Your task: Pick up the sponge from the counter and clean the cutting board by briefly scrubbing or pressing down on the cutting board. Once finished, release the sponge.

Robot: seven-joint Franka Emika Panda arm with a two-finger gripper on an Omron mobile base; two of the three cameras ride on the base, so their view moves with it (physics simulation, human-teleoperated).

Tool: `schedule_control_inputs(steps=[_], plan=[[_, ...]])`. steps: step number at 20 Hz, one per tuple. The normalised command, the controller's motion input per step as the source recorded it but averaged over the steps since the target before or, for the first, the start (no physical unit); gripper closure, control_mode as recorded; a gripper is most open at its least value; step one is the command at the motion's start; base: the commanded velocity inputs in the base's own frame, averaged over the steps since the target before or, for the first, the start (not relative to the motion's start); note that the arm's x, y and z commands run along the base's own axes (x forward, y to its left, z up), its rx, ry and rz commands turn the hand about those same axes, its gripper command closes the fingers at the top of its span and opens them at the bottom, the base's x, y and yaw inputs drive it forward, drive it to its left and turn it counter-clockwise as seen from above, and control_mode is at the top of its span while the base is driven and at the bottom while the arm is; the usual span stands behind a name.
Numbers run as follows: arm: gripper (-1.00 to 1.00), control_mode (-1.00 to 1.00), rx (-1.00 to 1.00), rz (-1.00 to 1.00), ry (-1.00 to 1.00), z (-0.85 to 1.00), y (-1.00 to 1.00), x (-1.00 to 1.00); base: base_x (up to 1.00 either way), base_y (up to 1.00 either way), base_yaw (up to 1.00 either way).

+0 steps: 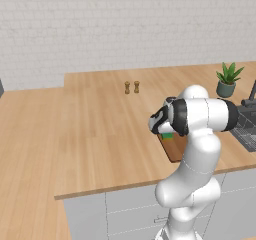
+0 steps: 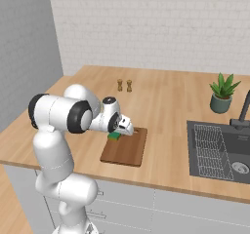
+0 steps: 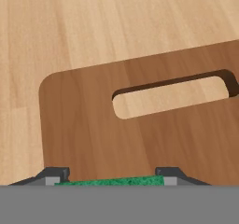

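The cutting board (image 2: 128, 149) lies on the counter (image 2: 166, 99), a dark reddish-brown rectangle with its slot handle (image 3: 172, 94) at the far end. My gripper (image 2: 118, 132) hangs low over the board's far left corner, shut on the green sponge (image 2: 114, 136). In the hand view the sponge (image 3: 109, 181) is a green strip between the two fingertips (image 3: 56, 174), with the cutting board (image 3: 84, 125) close below. Whether the sponge touches the board I cannot tell. In the left base view the sponge (image 1: 167, 135) peeks out under the hand, above the cutting board (image 1: 175, 150).
Two small shakers (image 2: 124, 85) stand further back on the counter. A potted plant (image 2: 222, 95) sits at the right, behind a dark sink (image 2: 219, 150) with a faucet (image 2: 242, 112). A brick wall closes off the back.
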Motion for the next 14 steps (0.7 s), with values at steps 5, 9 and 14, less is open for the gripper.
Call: schedule_control_inputs(steps=[5, 9, 14], plan=[[1.00, -1.00, 0.00, 0.01, 0.03, -0.44, -0.12, -0.61, 0.00, 0.00, 0.00], [1.00, -1.00, 0.00, 0.00, 0.00, -0.38, -0.06, -0.48, 0.00, 0.00, 0.00], [1.00, -1.00, 0.00, 0.00, 0.00, -0.23, -0.05, -0.35, 0.00, 0.00, 0.00]])
